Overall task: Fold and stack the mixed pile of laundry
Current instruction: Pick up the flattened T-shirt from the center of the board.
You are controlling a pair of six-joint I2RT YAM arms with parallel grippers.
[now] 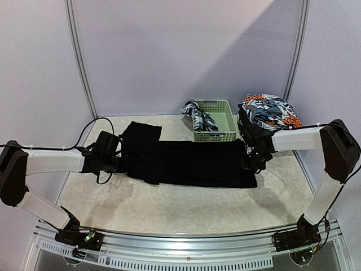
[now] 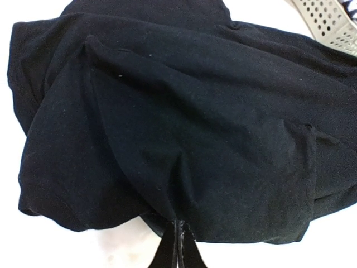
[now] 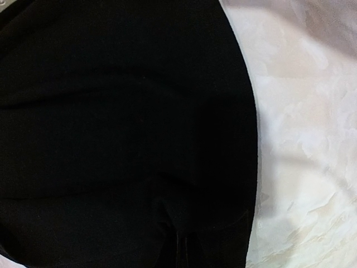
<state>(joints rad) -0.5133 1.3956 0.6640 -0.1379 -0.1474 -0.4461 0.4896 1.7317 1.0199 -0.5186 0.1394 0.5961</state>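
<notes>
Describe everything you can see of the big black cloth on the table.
The black cloth is large, plain, matte and soft, with no print showing. It is stretched sideways across the table, in front of the green basket. It lies mostly flat with soft wrinkles, and a narrower flap sticks out towards the back at its left end. The left gripper pinches its left edge, where folds converge. The right gripper is shut on its right end.

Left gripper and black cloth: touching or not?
Touching. In the left wrist view the left gripper is shut on the near edge of the black cloth, whose folds gather right at the fingertips.
</notes>
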